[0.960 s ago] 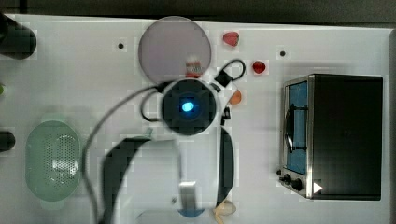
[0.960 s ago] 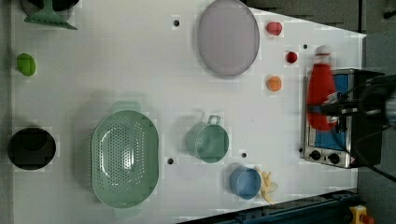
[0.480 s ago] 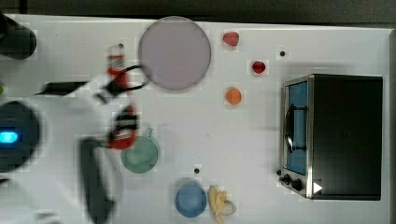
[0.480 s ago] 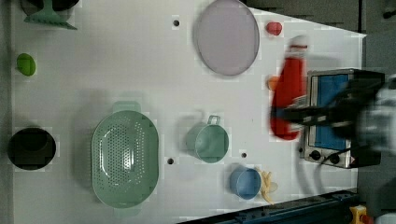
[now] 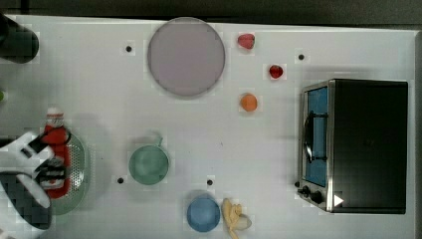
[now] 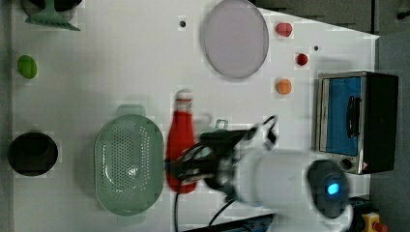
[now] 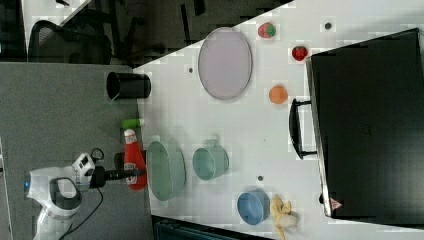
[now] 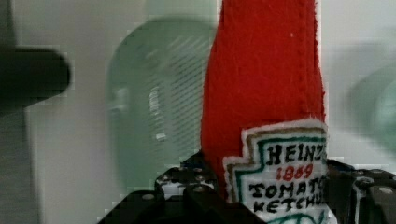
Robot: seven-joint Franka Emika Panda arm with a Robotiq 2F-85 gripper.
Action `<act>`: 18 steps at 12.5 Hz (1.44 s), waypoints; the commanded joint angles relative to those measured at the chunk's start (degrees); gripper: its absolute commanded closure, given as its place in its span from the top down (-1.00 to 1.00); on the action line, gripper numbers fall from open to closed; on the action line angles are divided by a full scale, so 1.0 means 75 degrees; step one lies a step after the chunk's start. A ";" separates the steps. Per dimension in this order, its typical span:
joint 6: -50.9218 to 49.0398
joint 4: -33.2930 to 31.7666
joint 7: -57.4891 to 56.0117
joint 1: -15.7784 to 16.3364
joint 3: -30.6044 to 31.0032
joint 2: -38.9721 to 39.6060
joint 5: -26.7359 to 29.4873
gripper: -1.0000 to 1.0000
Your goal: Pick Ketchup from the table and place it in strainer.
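Note:
The red Ketchup bottle (image 5: 56, 149) with its white cap hangs above the white table (image 5: 99, 74), and my gripper (image 5: 50, 169) is shut on its lower body. In the top view it overlaps the mint-green strainer (image 5: 79, 167), whose left part my arm hides. The left view has the Ketchup (image 6: 181, 140) and gripper (image 6: 186, 169) at the right rim of the strainer (image 6: 128, 164). In the right view the Ketchup (image 7: 134, 162) sits just left of the strainer (image 7: 165, 170). The wrist view has the labelled Ketchup (image 8: 266, 84) in my gripper (image 8: 280, 198), with the strainer (image 8: 154, 107) behind it.
A green cup (image 5: 149, 165) stands right of the strainer in the top view. A blue bowl (image 5: 203, 213) and banana (image 5: 235, 219) lie near the front. A grey-lilac plate (image 5: 185, 56), small fruits (image 5: 248, 102), a toaster oven (image 5: 356, 144) and a black cup (image 5: 17, 42) are farther off.
My arm has carried the Ketchup from over the middle of the table, leftward in the top and left views, to the strainer. The gripper has stayed shut on it.

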 commanded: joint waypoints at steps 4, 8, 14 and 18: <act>0.1599 0.0208 0.1804 0.0104 -0.0009 0.1385 -0.0130 1.00; 0.0598 0.0230 0.2366 -0.0239 -0.0034 0.0371 -0.0099 1.00; -0.2705 0.0739 0.1278 -0.1667 -0.1517 -0.2182 -0.0097 1.00; -0.3097 0.0808 0.1230 -0.1926 -0.3386 -0.2876 -0.0098 1.00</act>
